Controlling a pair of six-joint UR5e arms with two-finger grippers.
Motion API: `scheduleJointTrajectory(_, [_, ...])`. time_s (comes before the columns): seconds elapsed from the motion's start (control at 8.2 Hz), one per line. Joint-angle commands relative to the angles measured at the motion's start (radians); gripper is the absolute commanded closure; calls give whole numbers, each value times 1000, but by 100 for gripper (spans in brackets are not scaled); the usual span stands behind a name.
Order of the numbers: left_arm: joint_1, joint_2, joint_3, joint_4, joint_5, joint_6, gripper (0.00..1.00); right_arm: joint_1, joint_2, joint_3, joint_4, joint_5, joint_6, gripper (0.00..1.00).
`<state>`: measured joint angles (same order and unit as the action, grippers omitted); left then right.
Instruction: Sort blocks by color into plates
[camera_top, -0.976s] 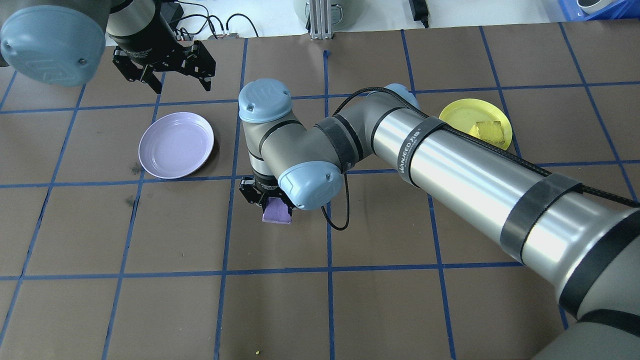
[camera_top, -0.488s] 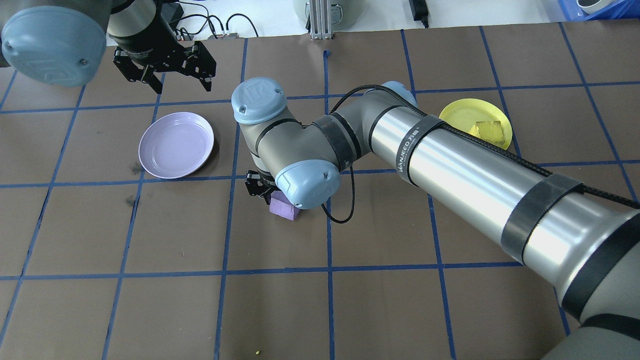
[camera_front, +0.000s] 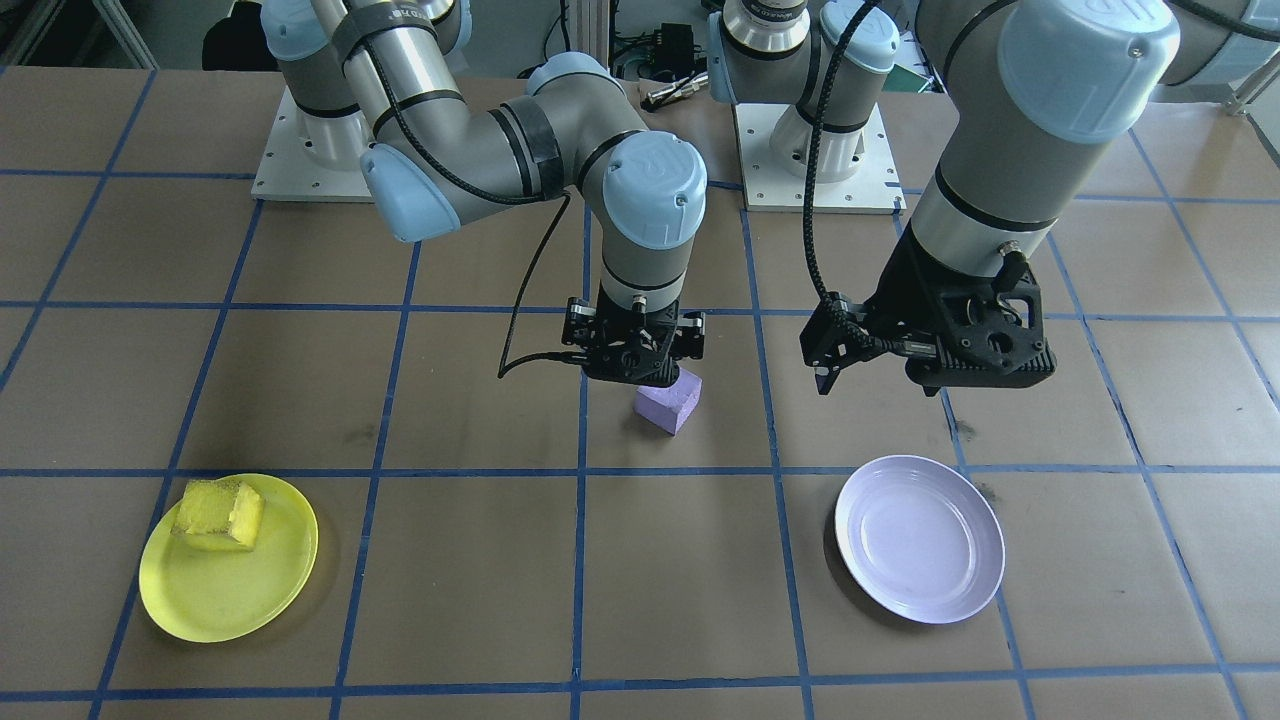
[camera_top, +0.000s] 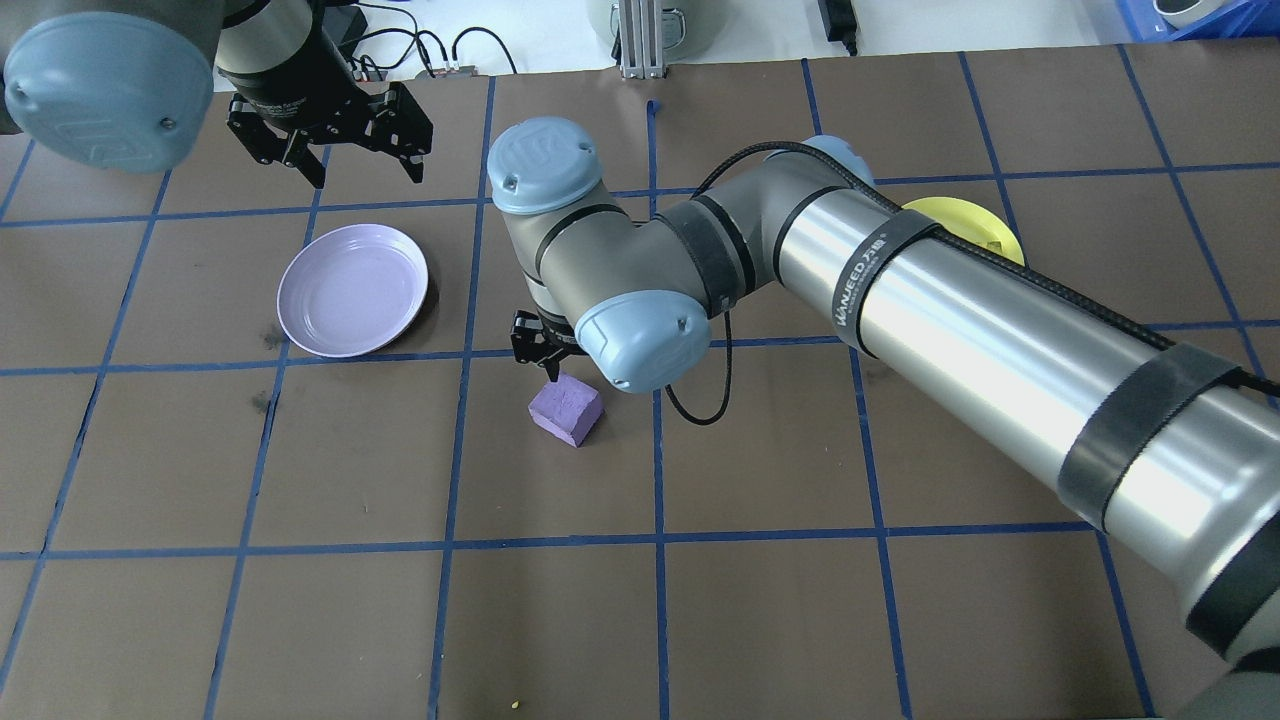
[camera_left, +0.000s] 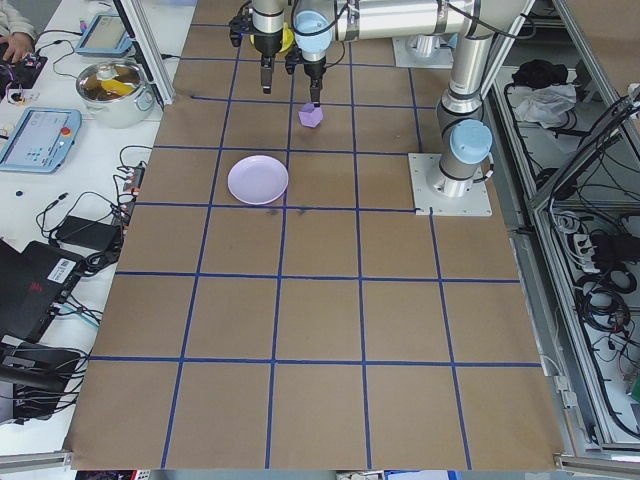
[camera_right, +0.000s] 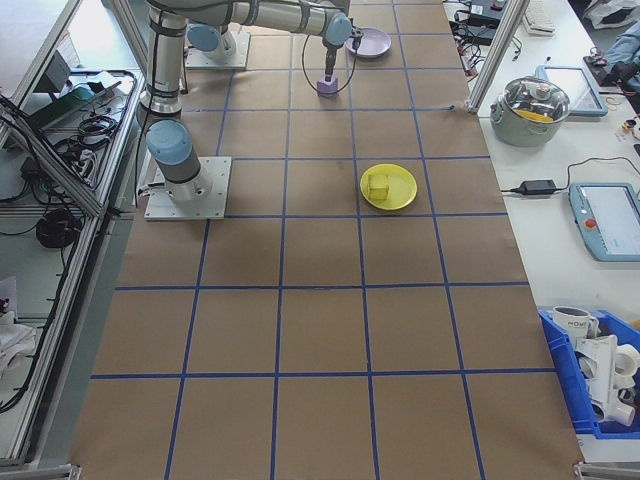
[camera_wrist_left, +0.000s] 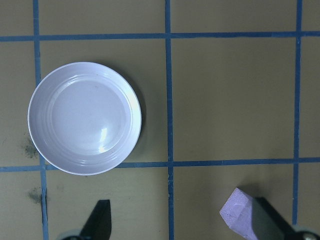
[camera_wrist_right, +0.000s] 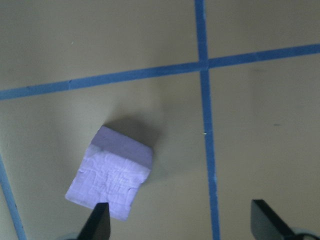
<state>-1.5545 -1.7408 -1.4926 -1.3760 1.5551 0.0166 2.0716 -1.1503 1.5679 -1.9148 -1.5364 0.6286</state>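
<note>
Since a second ago, your right gripper (camera_top: 545, 352) has been letting go of the purple block (camera_top: 566, 410) and lifting off it: then the block was pinched between its fingers, and now it is lying free on the brown table (camera_top: 780, 620), turned at an angle to the blue tape grid. The right arm's elbow has also been swinging across the yellow plate (camera_top: 985, 228), so you are seeing only a sliver of that plate from overhead.

You are looking at a right gripper hanging with its jaws spread, empty, just above the purple block's robot-far edge; in the right wrist view the block (camera_wrist_right: 111, 172) is sitting beside one fingertip (camera_wrist_right: 97, 225), with the other fingertip well apart from it.

Your left gripper (camera_top: 345, 150) is hovering with its fingers parted and holding nothing, on the robot's side of the lavender plate (camera_top: 352, 290) in the front view.

Taking the purple block as your landmark, the lavender plate is lying bare toward the robot's left of it, near but apart. The yellow plate (camera_front: 228, 557) is resting well apart toward the robot's right of it, with the yellow block (camera_front: 219, 513) sitting inside, near the rim.
</note>
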Motion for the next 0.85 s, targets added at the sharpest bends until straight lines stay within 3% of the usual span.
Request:
scheduleJointTrajectory(0.0, [-6, -20, -6, -5, -13, -6, 0, -178, -115, 0, 74, 2, -90, 0])
scheduleJointTrajectory(0.61, [-186, -46, -156, -3, -4, -7, 0, -439, -156, -12, 75, -51, -284, 0])
scheduleJointTrajectory(0.73, [-196, -46, -179, 2, 0, -9, 0, -450, -208, -16, 120, -95, -356, 0])
